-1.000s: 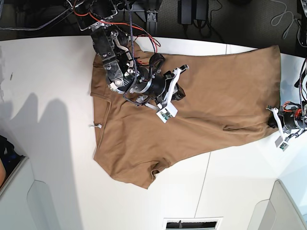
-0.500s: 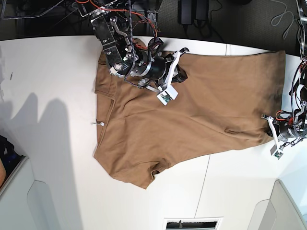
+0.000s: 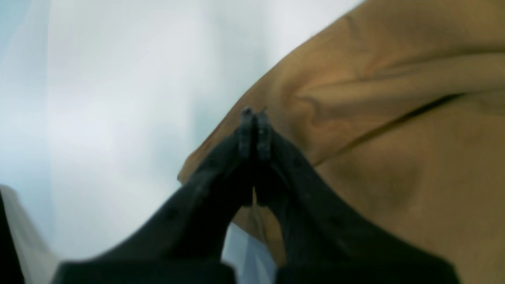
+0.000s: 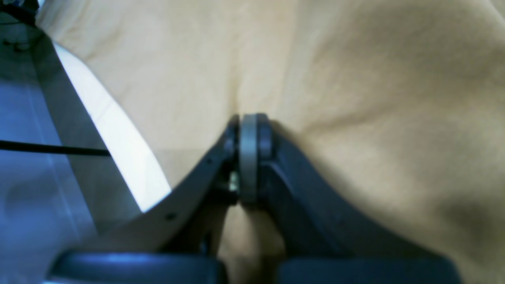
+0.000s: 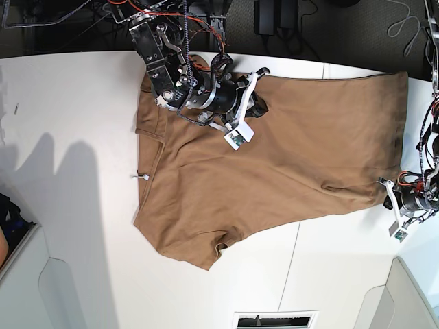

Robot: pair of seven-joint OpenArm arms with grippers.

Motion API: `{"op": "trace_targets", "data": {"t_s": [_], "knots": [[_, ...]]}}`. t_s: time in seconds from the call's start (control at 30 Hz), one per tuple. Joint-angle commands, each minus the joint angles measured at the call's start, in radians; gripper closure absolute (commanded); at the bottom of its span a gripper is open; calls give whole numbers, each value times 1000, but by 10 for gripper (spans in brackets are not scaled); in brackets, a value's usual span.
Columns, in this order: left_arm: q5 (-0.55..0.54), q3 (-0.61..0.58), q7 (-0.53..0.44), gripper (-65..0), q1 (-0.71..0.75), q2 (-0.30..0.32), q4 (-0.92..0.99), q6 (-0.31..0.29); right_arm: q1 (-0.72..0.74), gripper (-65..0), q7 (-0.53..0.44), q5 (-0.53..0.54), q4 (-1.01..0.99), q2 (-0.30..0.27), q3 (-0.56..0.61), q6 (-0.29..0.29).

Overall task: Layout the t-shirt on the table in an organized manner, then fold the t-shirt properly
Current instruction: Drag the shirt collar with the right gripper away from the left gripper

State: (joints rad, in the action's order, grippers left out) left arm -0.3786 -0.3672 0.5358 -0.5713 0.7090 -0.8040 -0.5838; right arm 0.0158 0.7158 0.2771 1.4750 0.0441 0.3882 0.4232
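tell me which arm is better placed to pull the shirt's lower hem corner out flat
Left. The left gripper is shut right at the t-shirt's wrinkled hem corner by the table edge. The right gripper is pinched on cloth mid-shirt, far from it.

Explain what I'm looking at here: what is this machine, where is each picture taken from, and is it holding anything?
This is a two-armed robot working over a white table. One picture looks down from overhead; the other two come from cameras on each wrist, looking along the tool. A tan-brown t-shirt lies spread on the table. The right tool is shut, pinching shirt cloth near the far edge. The left tool is also shut at the shirt's corner, apparently gripping its edge.
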Motion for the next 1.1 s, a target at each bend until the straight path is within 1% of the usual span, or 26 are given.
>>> {"op": "trace_targets", "data": {"t_s": [0.0,0.07,0.17,0.3,0.4,0.5,0.8,0.93,1.07], "knots": [[-5,6,9,0,-25,19,-11,-4,3,0,26,-3,10,0,0,3],[-6,6,47,0,-11,17,-10,-5,3,0,27,-4,10,0,0,3],[-5,6,47,0,18,16,-8,-4,3,0,32,3,10,0,0,3],[0,6,25,0,26,0,26,-2,3,0,56,13,11,0,0,4],[34,6,-11,0,20,-14,45,19,3,0,94,29,11,-1,0,4],[66,6,-47,0,17,-23,46,43,3,0,105,50,11,-8,0,4],[92,6,-51,0,-42,-83,46,46,-14,0,105,73,12,-55,0,11],[92,6,-61,0,-76,-96,46,46,-35,0,106,82,16,-58,0,12],[92,6,-60,0,-111,-96,46,48,-40,0,93,82,29,-61,0,12]]}}
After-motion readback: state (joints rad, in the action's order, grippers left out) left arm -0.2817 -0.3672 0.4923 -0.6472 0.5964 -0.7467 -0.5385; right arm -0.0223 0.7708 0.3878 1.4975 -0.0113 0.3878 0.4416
